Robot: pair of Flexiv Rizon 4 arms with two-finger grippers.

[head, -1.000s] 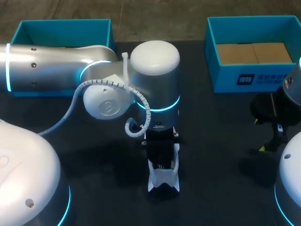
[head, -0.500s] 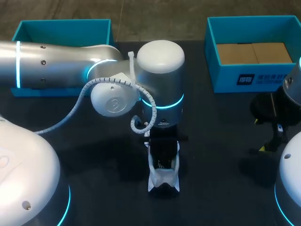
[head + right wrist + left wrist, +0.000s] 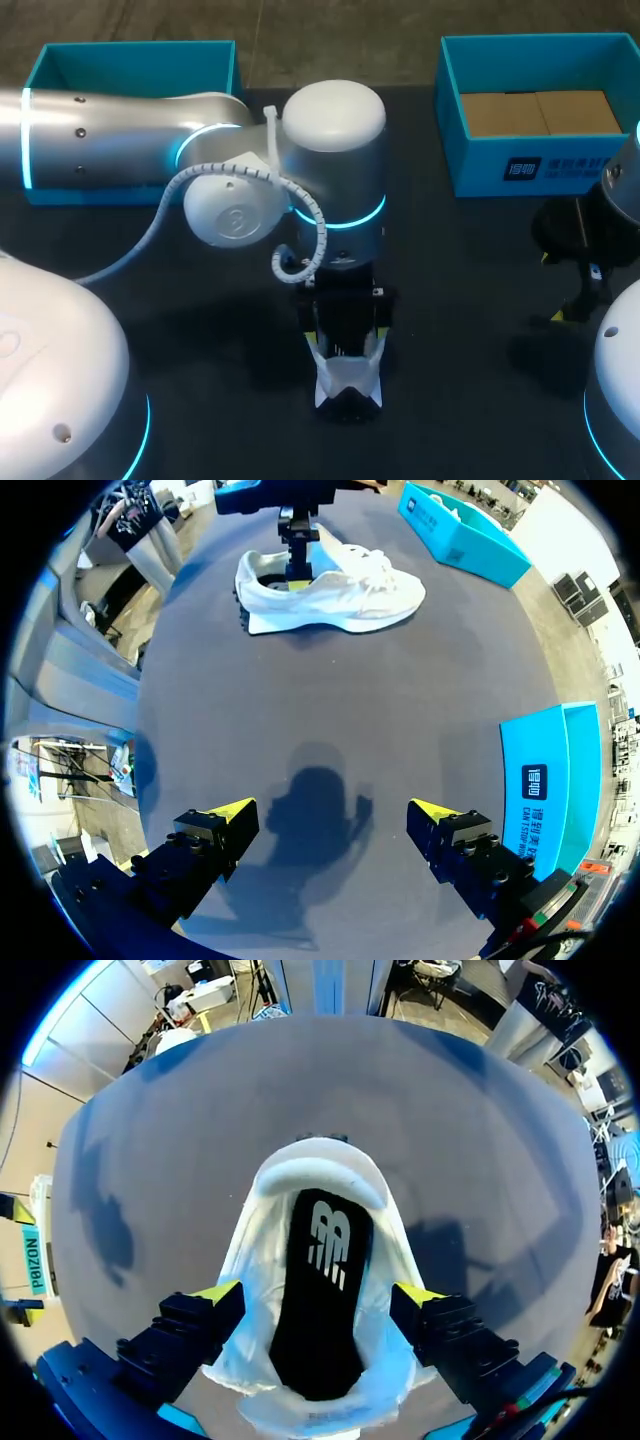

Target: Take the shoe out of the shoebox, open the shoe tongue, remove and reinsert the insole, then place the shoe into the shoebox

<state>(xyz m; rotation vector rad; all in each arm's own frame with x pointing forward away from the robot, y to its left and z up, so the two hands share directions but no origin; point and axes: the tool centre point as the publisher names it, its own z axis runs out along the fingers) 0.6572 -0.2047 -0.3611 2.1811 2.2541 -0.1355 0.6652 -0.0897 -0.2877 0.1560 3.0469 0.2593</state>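
Note:
A white shoe stands upright on the dark table near its front edge. In the left wrist view its heel opening faces me, and the black insole with a white logo lies flat inside. My left gripper hangs open right over the shoe, one yellow tip on each side of the collar. It also shows in the head view as the left gripper. My right gripper is open and empty over bare table, far from the shoe.
One teal shoebox stands at the back left behind my left arm. A second teal shoebox, lined with cardboard, stands at the back right, close to my right gripper.
The left gripper's fingers have spread from shut to wide open above the shoe's heel. The left arm shifted slightly. The right arm has not moved.

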